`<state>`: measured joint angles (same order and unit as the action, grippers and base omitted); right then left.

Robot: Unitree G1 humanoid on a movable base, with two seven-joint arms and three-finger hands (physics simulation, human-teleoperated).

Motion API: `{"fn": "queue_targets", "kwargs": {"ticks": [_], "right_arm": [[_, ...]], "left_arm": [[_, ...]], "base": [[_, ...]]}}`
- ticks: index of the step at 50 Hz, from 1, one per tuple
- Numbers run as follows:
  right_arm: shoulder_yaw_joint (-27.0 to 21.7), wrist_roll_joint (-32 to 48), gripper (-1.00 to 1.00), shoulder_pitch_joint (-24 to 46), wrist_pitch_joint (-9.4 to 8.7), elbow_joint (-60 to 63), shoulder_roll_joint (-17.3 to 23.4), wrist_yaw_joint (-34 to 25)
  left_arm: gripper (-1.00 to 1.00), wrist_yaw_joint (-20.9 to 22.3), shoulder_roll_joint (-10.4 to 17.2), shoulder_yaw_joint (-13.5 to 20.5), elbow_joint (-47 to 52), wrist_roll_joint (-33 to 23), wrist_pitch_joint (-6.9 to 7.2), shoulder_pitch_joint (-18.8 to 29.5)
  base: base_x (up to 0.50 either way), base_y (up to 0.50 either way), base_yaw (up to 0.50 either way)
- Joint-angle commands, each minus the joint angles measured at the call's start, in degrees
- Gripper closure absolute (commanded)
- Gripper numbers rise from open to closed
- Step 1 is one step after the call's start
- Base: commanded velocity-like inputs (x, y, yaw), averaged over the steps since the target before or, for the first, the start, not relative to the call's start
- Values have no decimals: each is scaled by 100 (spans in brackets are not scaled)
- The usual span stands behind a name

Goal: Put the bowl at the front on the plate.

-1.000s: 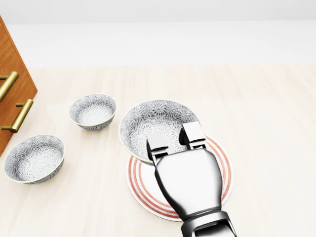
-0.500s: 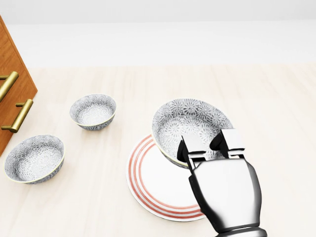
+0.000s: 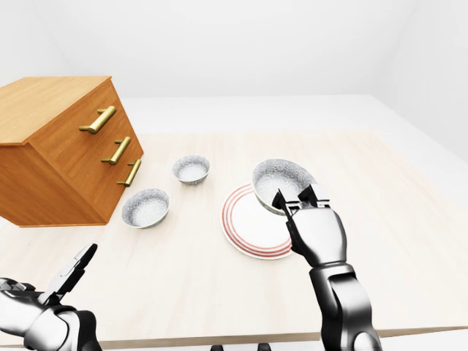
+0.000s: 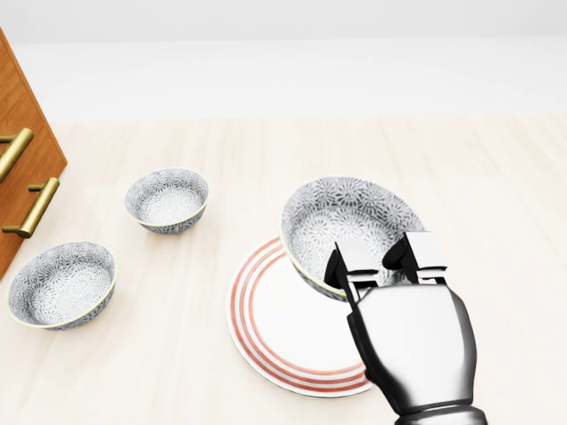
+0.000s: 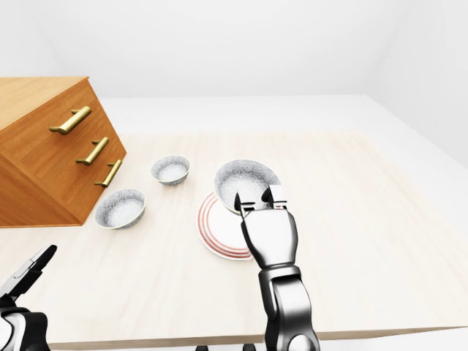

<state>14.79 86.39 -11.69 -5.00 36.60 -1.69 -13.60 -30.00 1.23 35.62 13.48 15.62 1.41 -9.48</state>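
Observation:
A large patterned grey bowl (image 4: 348, 220) hangs tilted over the upper right rim of the red-ringed white plate (image 4: 266, 329). My right hand (image 4: 383, 258) comes up from the bottom of the head view and is shut on the bowl's near rim. Whether the bowl's base touches the plate is unclear. My left hand (image 3: 72, 269) shows low at the left of the left-eye view, fingers stretched out and holding nothing, far from the plate.
Two smaller patterned bowls stand left of the plate: one (image 4: 166, 200) higher up, one (image 4: 62, 284) lower and near the left edge. A wooden drawer cabinet (image 3: 55, 146) with brass handles sits at the left of the light wooden table (image 4: 496, 195).
My right hand has carried the bowl rightward, from the plate's upper left to its upper right rim. In the last half second it only crept slightly. The other bowls stayed put.

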Motion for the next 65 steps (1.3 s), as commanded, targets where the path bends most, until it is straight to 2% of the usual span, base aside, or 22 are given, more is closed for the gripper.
{"fn": "queue_targets", "kwargs": {"ticks": [1,3,4,12,14,17,18,21,30,32,33,35,39,43,46,47,51,53,57,61,62,65], "right_arm": [[-319,30,100,493,0,-420,-25,13],[-374,24,100,587,0,-520,-40,4],[-447,12,100,689,0,-648,-44,-9],[-557,-3,100,1074,0,-1122,-68,10],[-516,134,100,1190,0,-1237,-78,-36],[-525,260,100,1412,0,-1436,-95,-93],[-509,375,100,1505,0,-1539,-93,-133],[-532,495,100,1733,0,-1772,-132,-164],[-676,763,100,2159,0,-2233,-109,-244],[-712,808,100,2224,0,-2368,-85,-204],[-718,813,100,2256,0,-2405,-96,-201],[-724,836,100,2283,0,-2451,-100,-198],[-698,862,100,2426,0,-2590,-145,-215],[-663,812,100,2522,0,-2786,-191,-119],[-609,746,100,2567,0,-2959,-236,4],[-579,714,100,2563,0,-3053,-261,91],[-479,663,100,2558,0,-3153,-318,199],[-436,676,100,2560,0,-3128,-341,171],[-473,538,100,2462,0,-3042,-323,239],[-444,505,100,2318,0,-2882,-306,301],[-418,515,100,2280,0,-2835,-317,304],[-415,633,100,2252,0,-2816,-346,282]], "left_arm": [[-100,0,-16,24,-19,1,-17,11],[-100,0,-3,6,-92,-5,-72,32],[-100,0,-6,14,15,25,-1,-12],[-100,0,6,-6,-78,8,-61,24],[-100,0,-1,4,45,29,20,-17],[-100,0,-6,6,-16,14,-21,6],[-100,0,-4,9,42,26,28,-5],[-100,0,-6,18,50,29,40,-7],[-100,0,-8,10,4,20,17,3],[-100,0,-14,28,127,38,115,-29],[-100,0,-15,15,-2,6,24,16],[-100,0,-4,-5,-92,-2,-50,37],[-100,0,4,11,71,37,75,-22],[-100,0,0,14,34,22,66,7],[-100,0,-3,34,127,42,150,-10],[-100,0,-11,33,73,34,91,1],[-100,0,-9,28,69,42,84,-2],[-100,0,-3,12,-20,24,16,27],[-100,0,3,16,34,47,58,5],[-100,0,6,9,-13,37,18,18],[-100,0,7,23,101,65,106,-17],[-100,0,-3,18,17,41,29,5]], "base": [[0,0,0],[0,0,0],[0,0,0],[0,0,0],[0,0,0],[0,0,0],[0,0,0],[0,0,0],[0,0,0],[0,0,0],[0,0,0],[0,0,0],[0,0,0],[0,0,0],[0,0,0],[0,0,0],[0,0,0],[0,0,0],[0,0,0],[0,0,0],[0,0,0],[0,0,0]]}}
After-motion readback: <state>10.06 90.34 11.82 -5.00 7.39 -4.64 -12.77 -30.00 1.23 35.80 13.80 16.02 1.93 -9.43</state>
